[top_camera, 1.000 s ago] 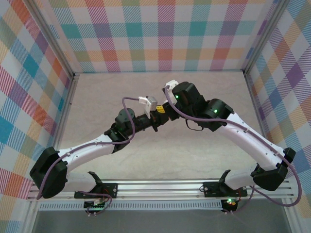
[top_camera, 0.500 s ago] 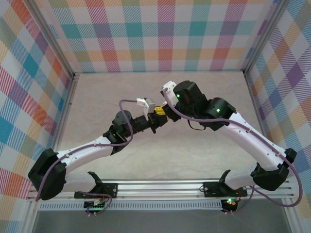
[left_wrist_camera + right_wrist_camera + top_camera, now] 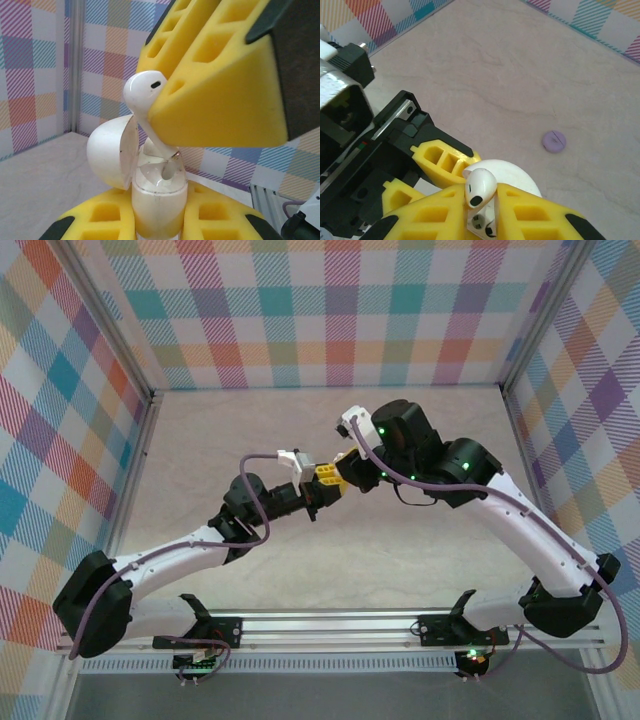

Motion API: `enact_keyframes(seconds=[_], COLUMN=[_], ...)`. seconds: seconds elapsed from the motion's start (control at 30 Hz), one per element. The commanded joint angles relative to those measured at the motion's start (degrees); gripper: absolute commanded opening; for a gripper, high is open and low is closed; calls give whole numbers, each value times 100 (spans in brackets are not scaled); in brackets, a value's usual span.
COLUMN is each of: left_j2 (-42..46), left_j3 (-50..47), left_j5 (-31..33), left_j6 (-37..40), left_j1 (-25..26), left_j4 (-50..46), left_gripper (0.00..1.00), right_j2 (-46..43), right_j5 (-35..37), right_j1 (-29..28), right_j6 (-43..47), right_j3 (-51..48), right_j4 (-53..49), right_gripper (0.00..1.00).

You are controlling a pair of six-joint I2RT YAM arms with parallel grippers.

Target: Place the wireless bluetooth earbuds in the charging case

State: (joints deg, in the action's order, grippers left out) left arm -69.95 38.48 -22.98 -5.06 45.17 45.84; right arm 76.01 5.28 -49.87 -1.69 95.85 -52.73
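Closest in, at the near edge of the surface (image 3: pixel 420 570), both arm bases stand on an aluminium rail (image 3: pixel 330 625). From there the left arm (image 3: pixel 170 560) and the right arm (image 3: pixel 520 520) reach inward and meet above the middle of the surface.

The left claw (image 3: pixel 159 222) is closed on a white charging case (image 3: pixel 159 200). It grips the case's lower body between its yellow fingers and holds it upright. The case's lid (image 3: pixel 112 152) is hinged open and tilts away to one side.

Just above, the right claw (image 3: pixel 480 212) is clamped on a white earbud (image 3: pixel 145 90). The earbud's stem is pinched between the claw's yellow pads and its rounded head sticks out past them. The stem points down into the open mouth of the case, with its tip at or just inside the rim, while the head sits above the case. From the right wrist camera, the earbud lies directly over the case's white dome, with the left claw's yellow finger (image 3: pixel 442 157) just beside it.

Farther out, a small round pale purple disc (image 3: pixel 553 141) lies flat on the surface, well apart from both claws. Beyond it, pastel checked walls (image 3: pixel 330 310) close off the back and sides.
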Motion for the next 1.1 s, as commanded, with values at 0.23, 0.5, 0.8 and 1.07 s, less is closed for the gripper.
enact_keyframes(seconds=[0.23, 0.5, 0.8, 1.07], left_j2=[133, 76, 7, 95], left_j3=[45, 233, 361, 369], left_j5=[-277, -150, -105, 41], left_j6=[34, -241, -557, -564], left_j1=[-44, -48, -56, -59], left_j4=[234, 203, 377, 305], left_gripper=[0, 0, 0, 0], right_j2=[-84, -147, -236, -316], right_j5=[-9, 102, 202, 75], right_j1=[14, 12, 13, 21], right_j6=[45, 143, 257, 328], right_j3=[-74, -414, -806, -996], right_j4=[-53, 140, 429, 500], right_gripper=[21, 21, 21, 21])
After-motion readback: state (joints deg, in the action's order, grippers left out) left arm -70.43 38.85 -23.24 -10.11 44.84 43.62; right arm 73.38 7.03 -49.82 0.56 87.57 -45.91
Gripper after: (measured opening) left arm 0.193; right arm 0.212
